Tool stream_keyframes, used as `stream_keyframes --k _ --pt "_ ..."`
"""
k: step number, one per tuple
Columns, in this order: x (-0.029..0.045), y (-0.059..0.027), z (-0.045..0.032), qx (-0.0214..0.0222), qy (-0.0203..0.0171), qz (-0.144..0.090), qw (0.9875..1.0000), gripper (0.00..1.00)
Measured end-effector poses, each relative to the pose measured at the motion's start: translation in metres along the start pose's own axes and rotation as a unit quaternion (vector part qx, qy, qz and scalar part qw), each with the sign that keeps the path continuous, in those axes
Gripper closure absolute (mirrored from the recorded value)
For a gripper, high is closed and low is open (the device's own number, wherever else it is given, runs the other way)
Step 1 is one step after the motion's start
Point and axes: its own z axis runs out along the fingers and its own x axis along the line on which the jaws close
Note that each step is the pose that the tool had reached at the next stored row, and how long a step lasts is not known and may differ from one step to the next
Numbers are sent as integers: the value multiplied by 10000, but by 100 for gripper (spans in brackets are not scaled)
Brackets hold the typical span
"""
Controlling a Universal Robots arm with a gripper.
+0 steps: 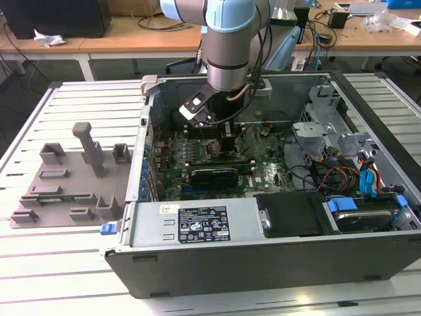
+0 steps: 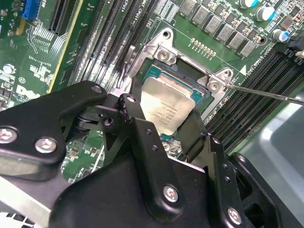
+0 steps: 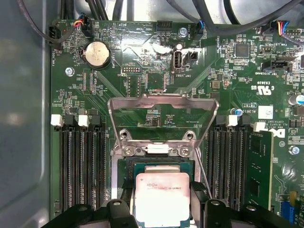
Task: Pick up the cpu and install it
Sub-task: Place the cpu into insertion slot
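In the exterior view we see the arm (image 1: 227, 39) reaching down into the open computer case (image 1: 263, 263). Its gripper (image 1: 227, 139) is low over the motherboard (image 1: 263, 174), about in the middle of the case. A grey tray (image 1: 66, 191) lies on the slatted table (image 1: 39, 276) at 9 o'clock from the case, well apart from the gripper.

In both wrist views the cpu (image 2: 166, 107) (image 3: 163, 194) sits between the two black fingers (image 2: 135, 111) (image 3: 118, 209) of the gripper (image 2: 164, 121) (image 3: 163, 206). The fingers are closed only to the width of the chip, one at each opposite edge, and they seem to hold it. The silver top of the cpu faces up. It is right over the socket (image 2: 156, 76) (image 3: 163, 164), and a strip of the socket shows beyond one edge. We cannot tell if the chip already rests inside.

The metal frame (image 3: 164, 98) of the socket stands open, and memory slots (image 3: 80, 166) run at both sides of it.
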Motion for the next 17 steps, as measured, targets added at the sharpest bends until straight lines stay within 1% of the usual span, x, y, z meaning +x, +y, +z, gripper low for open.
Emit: stream_keyframes --k 2,7,12,17 --pt "9 1 9 0 13 29 10000 45" --pt "12 0 29 2 12 62 10000 45" --pt "13 0 33 2 13 63 10000 45" --pt "38 1 37 1 14 62 10000 45"
